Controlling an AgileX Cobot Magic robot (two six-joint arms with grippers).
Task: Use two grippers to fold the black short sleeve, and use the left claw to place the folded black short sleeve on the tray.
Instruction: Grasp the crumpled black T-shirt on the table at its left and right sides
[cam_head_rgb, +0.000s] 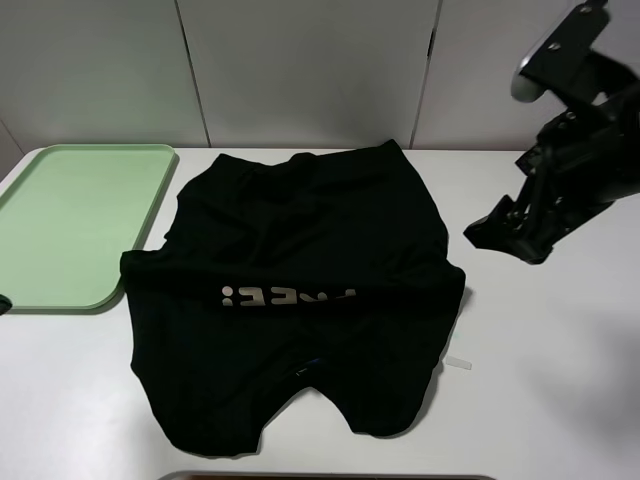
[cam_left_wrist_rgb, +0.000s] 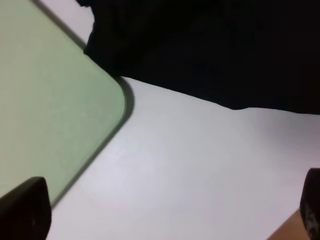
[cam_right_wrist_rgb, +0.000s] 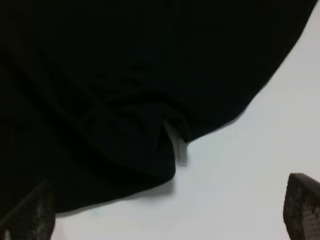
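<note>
The black short sleeve (cam_head_rgb: 300, 290) lies partly folded in the middle of the white table, with a band of white letters (cam_head_rgb: 285, 296) across it. The pale green tray (cam_head_rgb: 80, 220) sits to its left, touching the shirt's edge. My right gripper (cam_head_rgb: 500, 232) hangs above the table just right of the shirt. In the right wrist view its jaws (cam_right_wrist_rgb: 165, 220) stand open and empty over the shirt's hem (cam_right_wrist_rgb: 125, 75). My left gripper (cam_left_wrist_rgb: 167, 215) is open and empty above bare table between the tray's corner (cam_left_wrist_rgb: 50, 100) and the shirt (cam_left_wrist_rgb: 210, 45). In the high view only a dark tip shows at the left edge.
A small white label (cam_head_rgb: 457, 362) sticks out from the shirt's right hem; the right wrist view shows the label (cam_right_wrist_rgb: 180, 147) too. White wall panels stand behind the table (cam_head_rgb: 560, 400). A dark rim shows at the table's front edge (cam_head_rgb: 330, 476).
</note>
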